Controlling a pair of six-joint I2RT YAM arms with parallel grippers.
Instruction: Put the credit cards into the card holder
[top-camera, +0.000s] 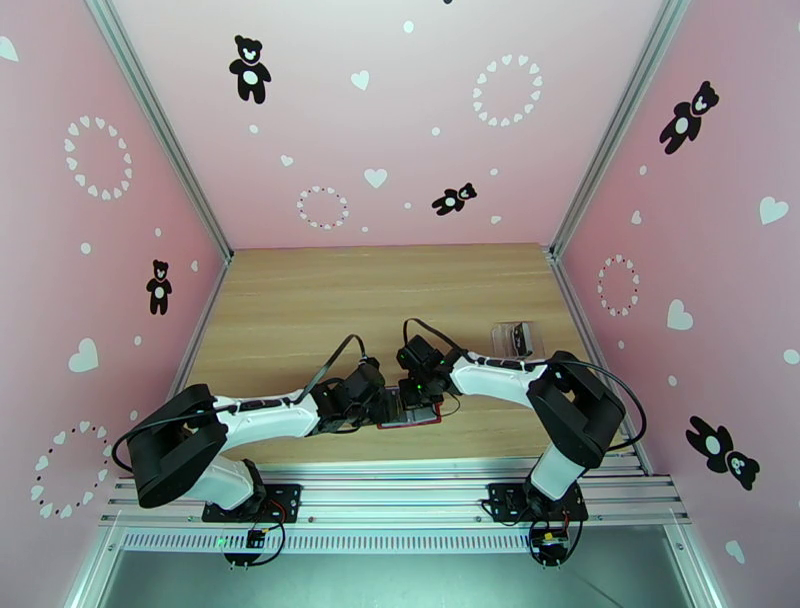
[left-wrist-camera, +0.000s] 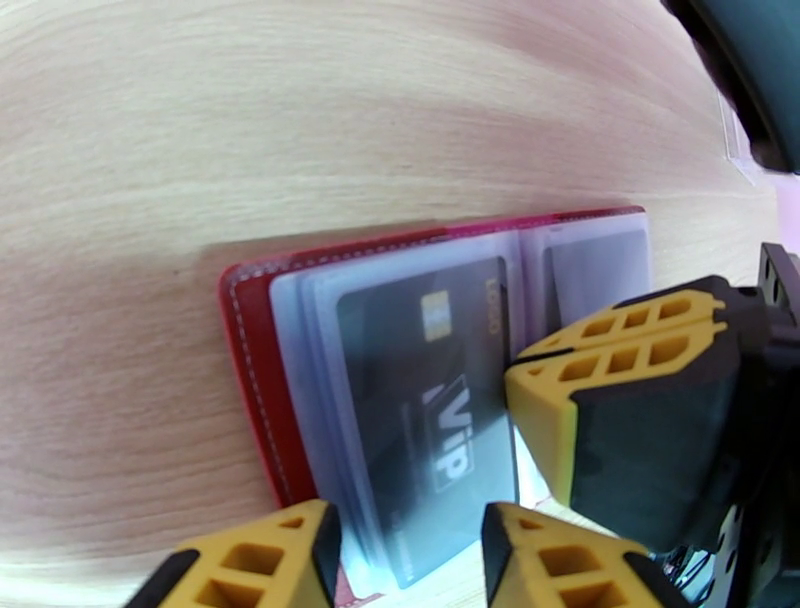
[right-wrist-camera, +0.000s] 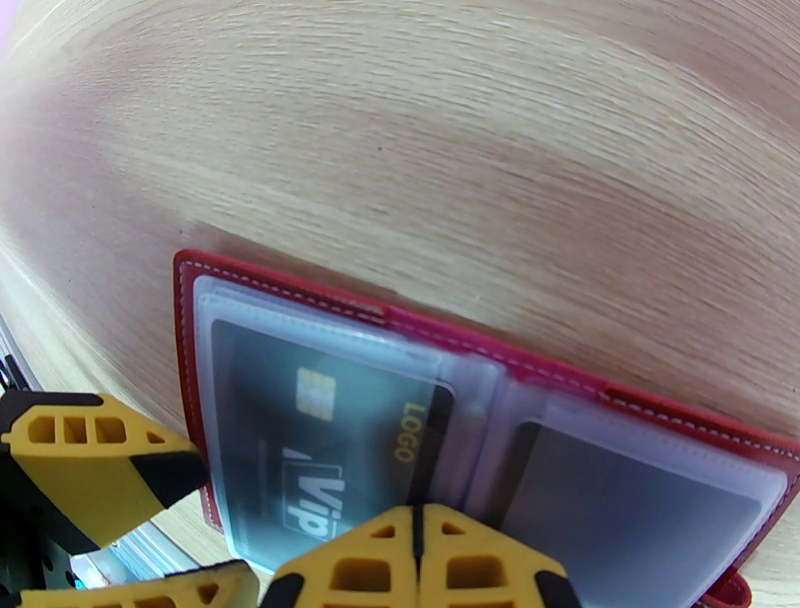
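The card holder (top-camera: 410, 424) lies open near the table's front edge, its red cover (left-wrist-camera: 250, 380) (right-wrist-camera: 450, 335) under clear pockets. A dark grey credit card (left-wrist-camera: 420, 400) (right-wrist-camera: 300, 440) marked VIP lies flat inside one pocket. My left gripper (left-wrist-camera: 410, 560) (top-camera: 385, 405) (right-wrist-camera: 225, 525) is open, with a finger on each side of the card's near end. My right gripper (right-wrist-camera: 415, 555) (top-camera: 420, 395) is shut, its tips resting on the holder near the spine. From the left wrist, its yellow fingers (left-wrist-camera: 620, 360) show beside the card. A dark panel shows through the other page's pocket (right-wrist-camera: 620, 500).
A clear crinkly pouch (top-camera: 515, 337) with dark contents lies on the wooden table (top-camera: 330, 300) behind the right arm's forearm. Pink walls close in the sides and back. The metal rail (top-camera: 400, 480) runs just in front of the holder.
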